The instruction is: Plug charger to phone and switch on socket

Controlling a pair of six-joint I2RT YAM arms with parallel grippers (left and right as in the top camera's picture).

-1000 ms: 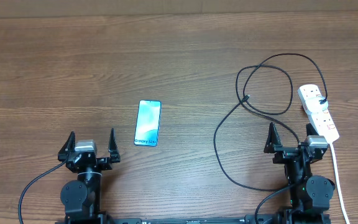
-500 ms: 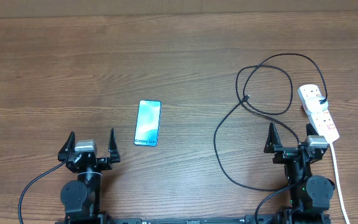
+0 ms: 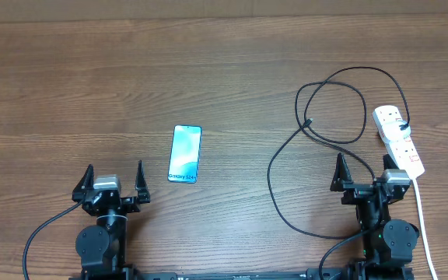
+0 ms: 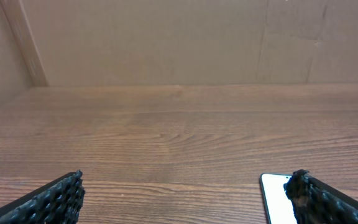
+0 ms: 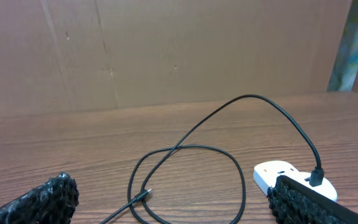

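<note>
The phone [image 3: 185,154] lies flat left of centre, its blue screen lit and its "Galaxy S24" end near me; its corner shows in the left wrist view [image 4: 273,198]. The charger, a thin black cable [image 3: 331,99], loops on the right, and its connector tip [image 3: 308,122] lies loose on the wood [image 5: 145,195]. Its other end is plugged into the white socket strip [image 3: 397,137], also in the right wrist view [image 5: 277,173]. My left gripper [image 3: 114,177] is open and empty, near-left of the phone. My right gripper [image 3: 362,170] is open and empty, near the strip.
The strip's white cord [image 3: 423,222] runs down the right side past my right arm. A cardboard wall [image 4: 179,37] stands at the far edge of the wooden table [image 3: 92,85]. The black cable [image 3: 302,225] trails in front of my right arm.
</note>
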